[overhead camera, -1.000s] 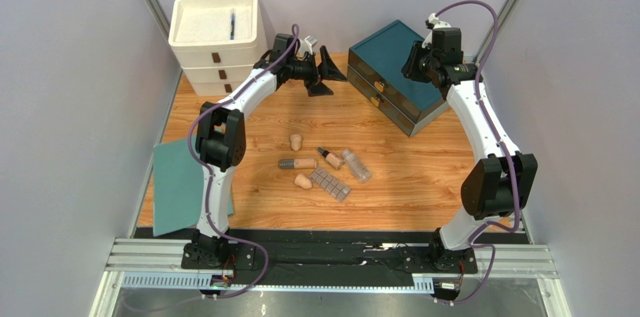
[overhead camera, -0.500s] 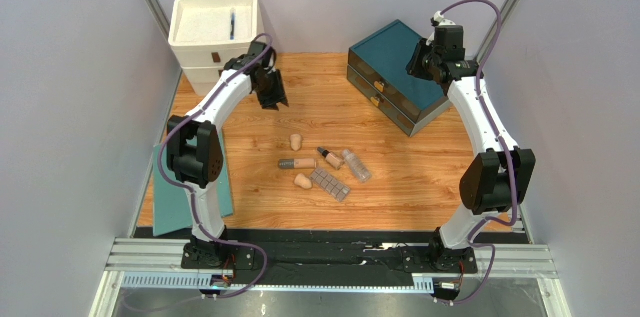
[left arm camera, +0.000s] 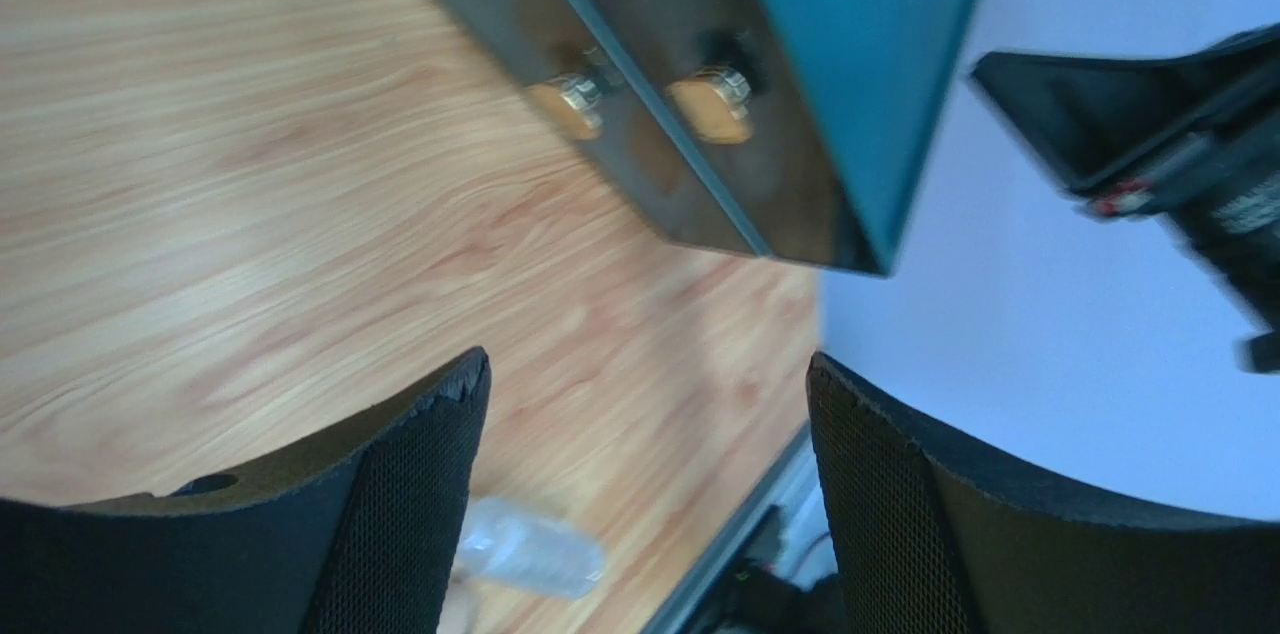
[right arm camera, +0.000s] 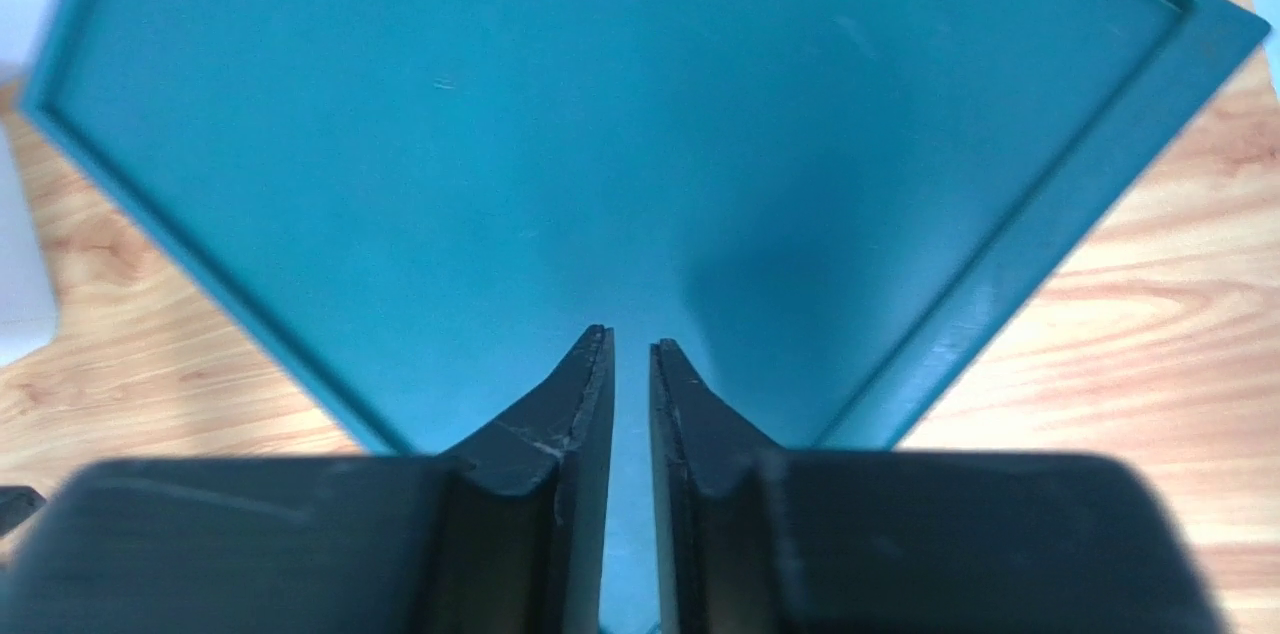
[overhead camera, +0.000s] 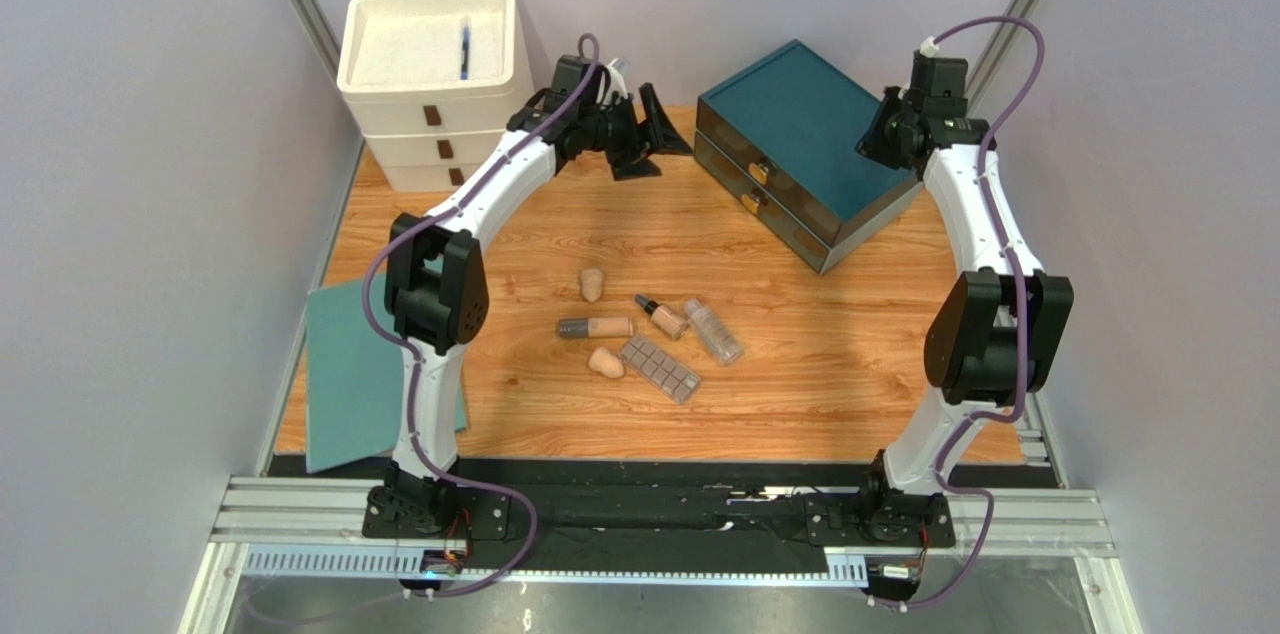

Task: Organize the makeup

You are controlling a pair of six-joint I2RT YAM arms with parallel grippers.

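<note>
Loose mid-table on the wooden tabletop [overhead camera: 842, 379], well apart from both arms: two beige egg-shaped sponges [overhead camera: 592, 282], beige tube with grey cap [overhead camera: 597, 327], black-capped dropper bottle [overhead camera: 657, 313], clear plastic bottle [overhead camera: 712, 331], grey-brown gridded palette [overhead camera: 661, 369].

Left gripper [left arm camera: 646, 379] is spread wide and empty, facing the teal two-drawer box [overhead camera: 796, 102]. Right gripper [right arm camera: 628, 364] hangs over the box lid, jaws a thin slit apart, nothing between.

Risks: both drawers look closed. The small brass knobs [left arm camera: 709, 91] could slip from a pinch, a pull could drag the box, and the arms could clash there.

The left wrist view and the top view show the knobs; only the top view shows all six items.
</note>
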